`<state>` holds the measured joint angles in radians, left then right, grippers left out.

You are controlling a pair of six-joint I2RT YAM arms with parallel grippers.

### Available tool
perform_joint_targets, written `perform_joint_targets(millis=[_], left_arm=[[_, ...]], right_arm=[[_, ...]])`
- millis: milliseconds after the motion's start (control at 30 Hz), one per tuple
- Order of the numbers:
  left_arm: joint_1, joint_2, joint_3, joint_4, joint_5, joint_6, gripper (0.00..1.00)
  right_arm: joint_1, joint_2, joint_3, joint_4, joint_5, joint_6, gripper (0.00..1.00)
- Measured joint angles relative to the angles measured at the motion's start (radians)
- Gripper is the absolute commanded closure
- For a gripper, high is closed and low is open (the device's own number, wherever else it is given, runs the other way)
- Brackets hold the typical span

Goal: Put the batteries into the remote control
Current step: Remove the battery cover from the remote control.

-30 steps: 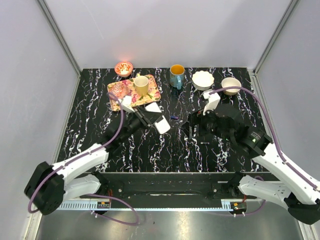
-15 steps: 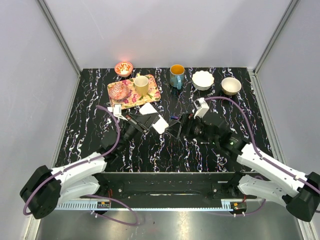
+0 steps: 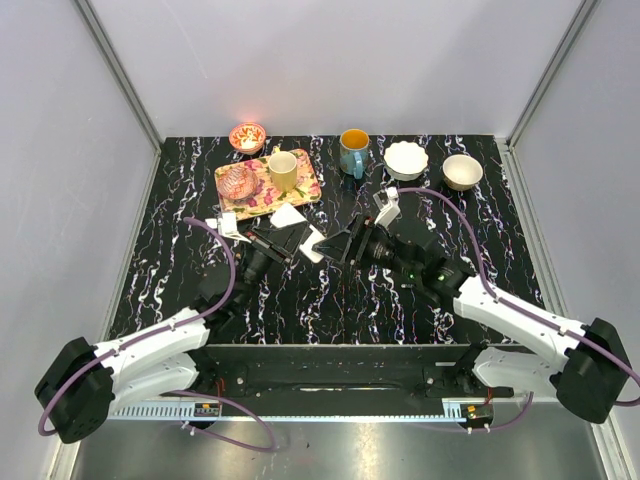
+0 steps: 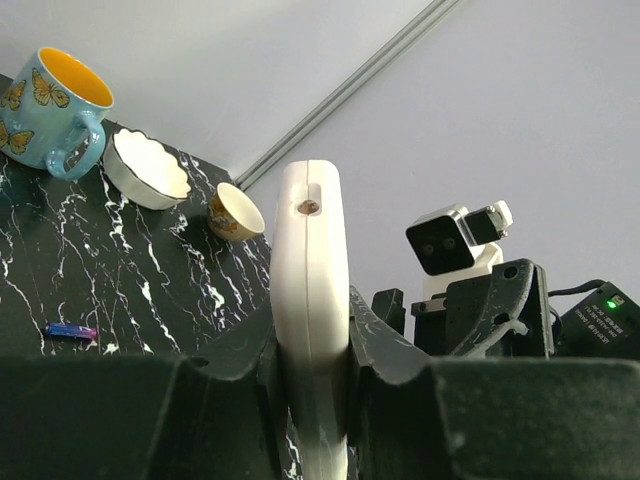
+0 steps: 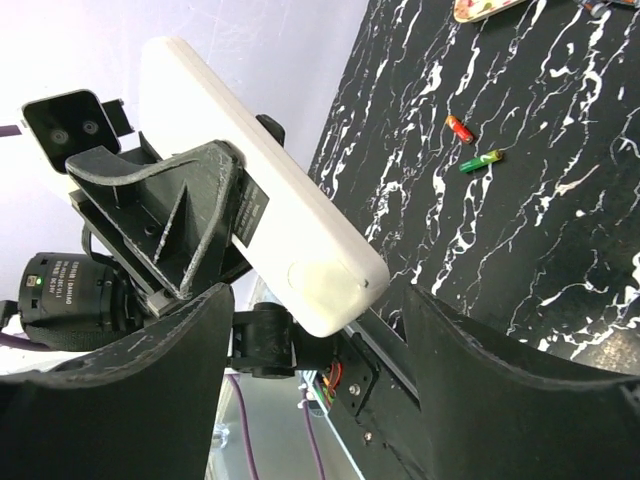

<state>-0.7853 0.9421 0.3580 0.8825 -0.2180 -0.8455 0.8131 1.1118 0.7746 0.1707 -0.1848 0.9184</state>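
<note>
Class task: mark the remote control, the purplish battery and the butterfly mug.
remote control (image 4: 311,290), left wrist view, middle of its narrow side edge.
purplish battery (image 4: 70,331), left wrist view, middle of its body.
butterfly mug (image 4: 36,120), left wrist view, its blue outer wall.

Left pincer (image 4: 311,365) clamped on remote control (image 4: 310,250), right pincer (image 5: 315,315) spread wide, facing each other

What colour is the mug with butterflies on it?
The mug is light blue, orange-yellow inside; the left wrist view shows it best.
</note>
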Motion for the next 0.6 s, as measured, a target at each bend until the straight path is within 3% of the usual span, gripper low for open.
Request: perform_joint_targets(millis=[300, 600], left_arm=[[-0.008, 0.0, 0.0, -0.01, -0.019, 0.004, 1.0], [-0.009, -0.001, 0.0, -0.013, -0.022, 0.003, 1.0]], right_arm=[[-0.025, 0.029, -0.019, 0.065, -0.028, 0.056, 0.46], [-0.055, 0.05, -0.031, 0.098, -0.063, 0.079, 0.45]])
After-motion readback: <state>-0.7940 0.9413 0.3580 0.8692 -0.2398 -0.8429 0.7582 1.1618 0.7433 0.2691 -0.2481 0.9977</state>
